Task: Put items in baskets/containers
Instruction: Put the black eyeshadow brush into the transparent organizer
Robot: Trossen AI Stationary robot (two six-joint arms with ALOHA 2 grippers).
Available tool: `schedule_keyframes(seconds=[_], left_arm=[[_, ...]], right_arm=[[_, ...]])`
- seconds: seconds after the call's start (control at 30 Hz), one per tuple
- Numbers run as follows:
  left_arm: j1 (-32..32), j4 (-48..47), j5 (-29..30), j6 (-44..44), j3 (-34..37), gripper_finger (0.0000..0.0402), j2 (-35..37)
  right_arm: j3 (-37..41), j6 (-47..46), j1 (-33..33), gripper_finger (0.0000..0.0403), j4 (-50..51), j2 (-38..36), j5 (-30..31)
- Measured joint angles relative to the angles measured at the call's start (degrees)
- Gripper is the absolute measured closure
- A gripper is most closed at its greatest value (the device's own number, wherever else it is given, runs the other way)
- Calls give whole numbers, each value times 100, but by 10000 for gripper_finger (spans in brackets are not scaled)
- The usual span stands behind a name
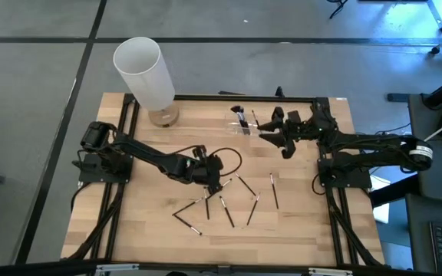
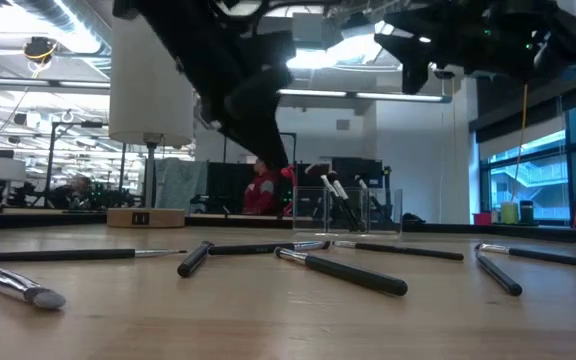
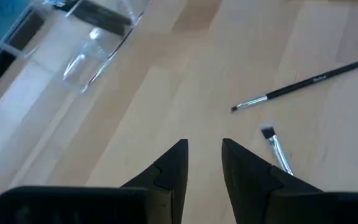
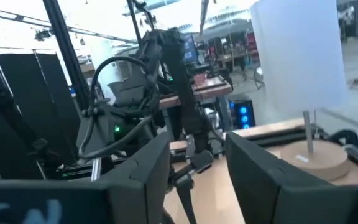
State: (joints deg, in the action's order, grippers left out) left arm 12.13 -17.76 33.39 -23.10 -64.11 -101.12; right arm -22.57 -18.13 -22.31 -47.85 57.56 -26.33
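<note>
My left gripper (image 3: 202, 163), fingers parted and empty, should straddle a brush (image 3: 303, 84) mid-handle before closing

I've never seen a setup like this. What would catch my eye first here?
Probably the tall white cylinder standing at the table's far left edge, towering over everything. Next, the black makeup brushes scattered across the near middle of the wooden table, with the left gripper just above them. The right gripper hangs open by a small clear organizer.
</note>
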Motion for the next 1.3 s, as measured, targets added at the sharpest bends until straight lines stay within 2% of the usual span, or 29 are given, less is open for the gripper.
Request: schedule_keyframes(seconds=[0.1,0.17,0.3,0.43,0.77,1.0,1.17,1.23,1.3], left_arm=[[-78,559,-138,298,2,307,-256],[-163,807,-431,372,-1,307,-418],[-322,899,-985,377,1,310,-644],[-424,721,-1227,381,2,311,-704],[-389,210,-1199,370,2,313,-184],[-275,448,-915,268,-1,313,-126],[-281,429,-853,195,-1,314,-151],[-279,422,-820,184,-1,314,-151],[-279,430,-717,180,-1,314,-151]], right_arm=[[0,-124,89,261,19,59,178],[0,-141,125,267,14,76,271],[0,-273,125,275,12,81,273],[0,-560,125,279,-17,81,273],[0,-760,335,279,-728,75,275],[0,-841,425,279,-784,0,426],[0,-831,487,279,-657,-13,787],[-5,-745,560,279,-426,-36,1277],[-74,-502,622,279,312,-130,2099]])
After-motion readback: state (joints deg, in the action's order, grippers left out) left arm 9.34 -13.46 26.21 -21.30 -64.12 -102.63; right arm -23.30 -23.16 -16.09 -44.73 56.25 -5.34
